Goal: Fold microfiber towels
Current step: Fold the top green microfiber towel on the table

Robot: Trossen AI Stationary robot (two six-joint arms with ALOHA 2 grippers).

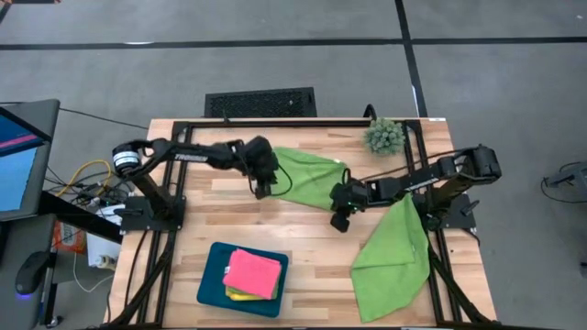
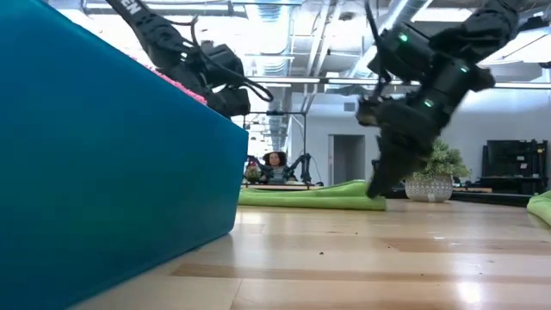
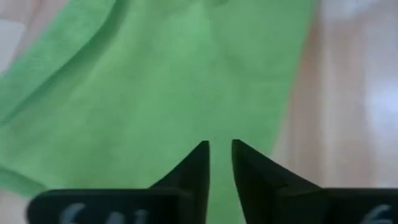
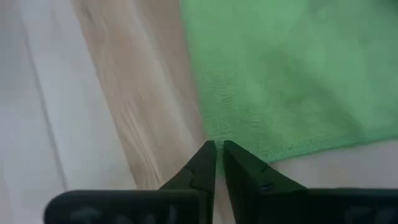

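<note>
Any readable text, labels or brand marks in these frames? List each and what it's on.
Nothing can be read with certainty.
White lettering on the left arm, high view: too small to read.
White lettering on an arm at the top of the low view: cut off by the frame edge, not readable.
Pale marks on the left gripper base, left wrist view: blurred.
Lime green towel, pink towel, teal tray: no text visible.

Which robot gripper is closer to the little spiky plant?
Right. The right gripper sits at the near edge of the green towel, diagonally below the plant in the high view. The left gripper is at the towel's far side, farther from the plant.
</note>
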